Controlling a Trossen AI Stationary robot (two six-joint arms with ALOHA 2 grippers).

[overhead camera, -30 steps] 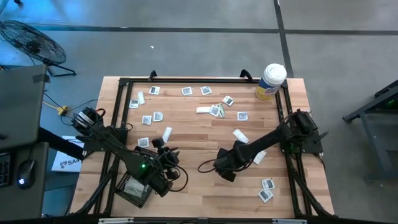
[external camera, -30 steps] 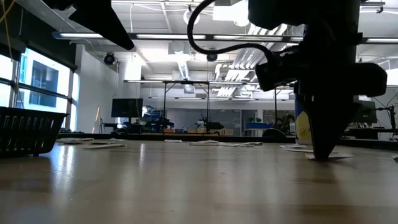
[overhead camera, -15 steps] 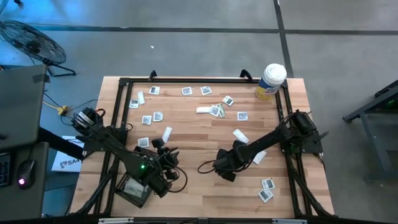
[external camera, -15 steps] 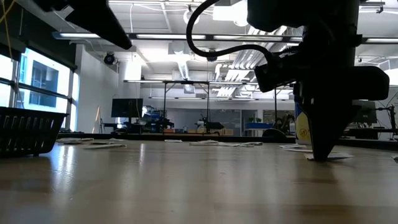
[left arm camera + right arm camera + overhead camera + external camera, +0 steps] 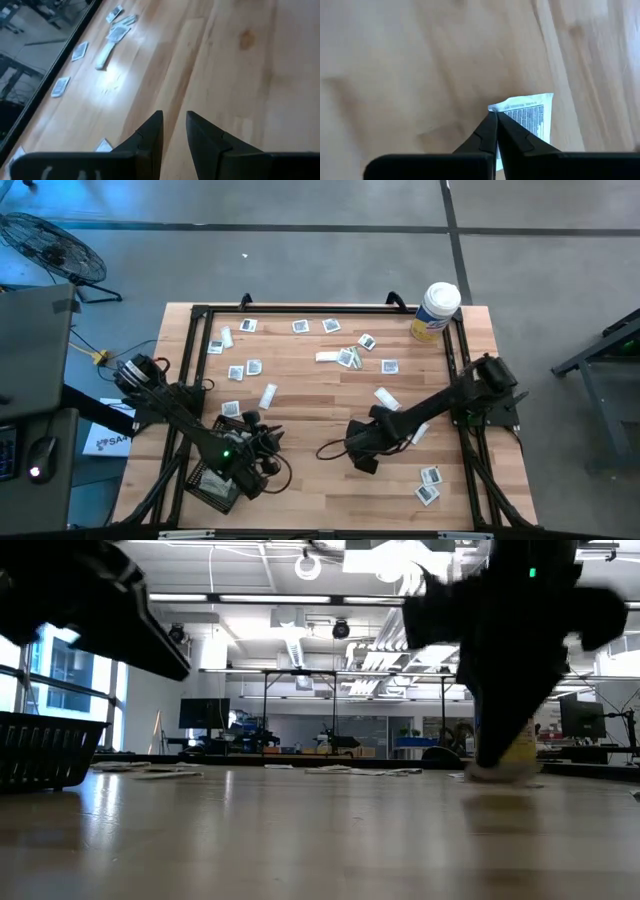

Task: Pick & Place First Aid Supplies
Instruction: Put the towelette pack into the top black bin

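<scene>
At the near left corner of the wooden table [image 5: 310,395], a black mesh tray [image 5: 210,483] sits under the left arm. The left gripper [image 5: 173,126] hangs above the bare wood near that tray; its two dark fingers stand a little apart with nothing between them.

Small first aid packets [image 5: 250,367] lie scattered over the far half of the table, square pads and narrow white strip wrappers among them, with a pale green one [image 5: 349,354] near the middle of the far side. The left wrist view shows several of these packets along the table's black frame.

Right of centre, the right gripper [image 5: 496,120] is lowered toward the tabletop, its fingers pressed together to a point. A white printed packet [image 5: 527,116] lies directly at the tips, its corner meeting them; whether the corner is pinched cannot be told.

Further right, two more packets [image 5: 429,484] lie near the front edge, just beside each other. A white canister with a yellow label [image 5: 434,311] stands upright at the far right corner.
</scene>
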